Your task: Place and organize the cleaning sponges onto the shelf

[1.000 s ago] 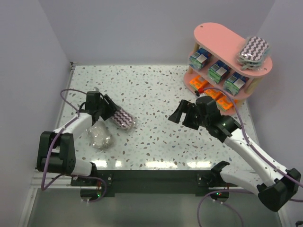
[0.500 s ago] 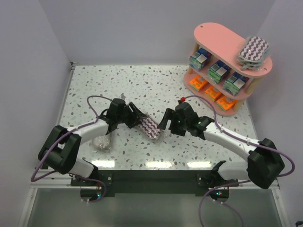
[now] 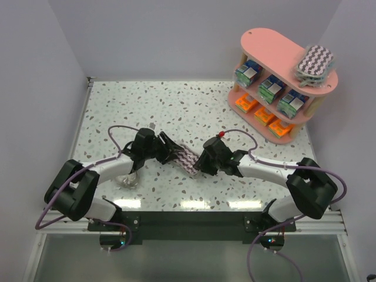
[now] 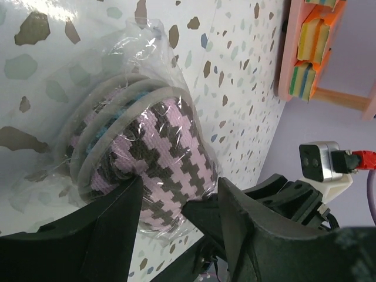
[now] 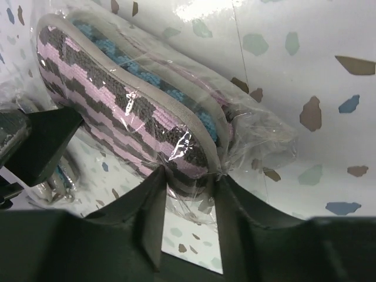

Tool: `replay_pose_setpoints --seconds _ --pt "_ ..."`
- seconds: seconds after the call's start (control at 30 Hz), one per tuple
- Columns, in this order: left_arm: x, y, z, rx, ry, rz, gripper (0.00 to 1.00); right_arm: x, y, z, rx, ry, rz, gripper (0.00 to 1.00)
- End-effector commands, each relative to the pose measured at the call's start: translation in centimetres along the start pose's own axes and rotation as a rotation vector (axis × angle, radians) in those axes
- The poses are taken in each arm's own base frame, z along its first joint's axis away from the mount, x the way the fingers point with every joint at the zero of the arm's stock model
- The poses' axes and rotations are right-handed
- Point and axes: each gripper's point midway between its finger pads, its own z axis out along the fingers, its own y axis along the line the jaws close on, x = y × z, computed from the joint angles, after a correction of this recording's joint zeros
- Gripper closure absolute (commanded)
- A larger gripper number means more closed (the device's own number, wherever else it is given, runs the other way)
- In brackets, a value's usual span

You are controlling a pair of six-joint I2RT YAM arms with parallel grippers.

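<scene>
A purple-white zigzag sponge pack [image 3: 187, 158] in clear wrap hangs between both arms at mid-table. My left gripper [image 3: 168, 153] is shut on its left end, seen in the left wrist view as the pack [image 4: 155, 147] between that gripper [image 4: 179, 187]. My right gripper [image 3: 200, 165] pinches the other end; its wrist view has the pack [image 5: 117, 97] wedged in the gripper [image 5: 189, 183]. The pink shelf [image 3: 265, 42] stands far right. It bears another zigzag pack [image 3: 315, 61] on top, green-and-blue packs [image 3: 271, 88] in the middle and orange packs [image 3: 258, 114] on the lowest board.
A greyish wrapped pack [image 3: 125, 178] lies on the table under my left forearm. Walls close in the table on the left, back and right. The shelf's lower edge [image 4: 286, 64] and orange packs [image 4: 314, 35] show in the left wrist view.
My left gripper carried the zigzag pack right to mid-table. My right arm swung left from the shelf to meet it and closed its jaws on the pack's free end.
</scene>
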Motion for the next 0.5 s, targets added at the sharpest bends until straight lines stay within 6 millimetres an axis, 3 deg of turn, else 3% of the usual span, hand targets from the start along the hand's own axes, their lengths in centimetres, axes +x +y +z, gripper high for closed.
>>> replay_pose_setpoints --seconds 0.0,0.1,0.17,0.23,0.27,0.4,0.47 --pt "1.9 1.6 -0.6 -0.028 0.058 0.001 0.41 -2.0 1.1 0.7 -0.029 -0.102 0.053 0.67" --pt "1.6 1.0 -1.0 -0.025 0.055 0.032 0.41 -2.0 1.2 0.7 -0.043 -0.107 0.049 0.72" --pt "1.0 0.2 -1.3 -0.032 0.047 0.063 0.41 -2.1 1.6 0.3 -0.068 -0.108 0.05 0.85" --pt "-0.9 -0.8 -2.3 -0.032 -0.01 0.09 0.41 -2.3 2.4 -1.0 -0.113 -0.114 0.05 1.0" --pt "-1.6 -1.0 -2.9 -0.047 -0.032 0.135 0.41 -2.4 2.6 -1.6 -0.123 -0.116 0.048 1.0" --pt "-7.2 -5.3 -8.3 -0.059 -0.228 0.242 0.35 -3.8 4.2 -5.1 -0.179 -0.161 0.058 1.0" --pt "-9.9 -6.3 -10.6 -0.065 -0.311 0.28 0.29 -5.0 4.9 -6.9 -0.202 -0.206 0.051 1.0"
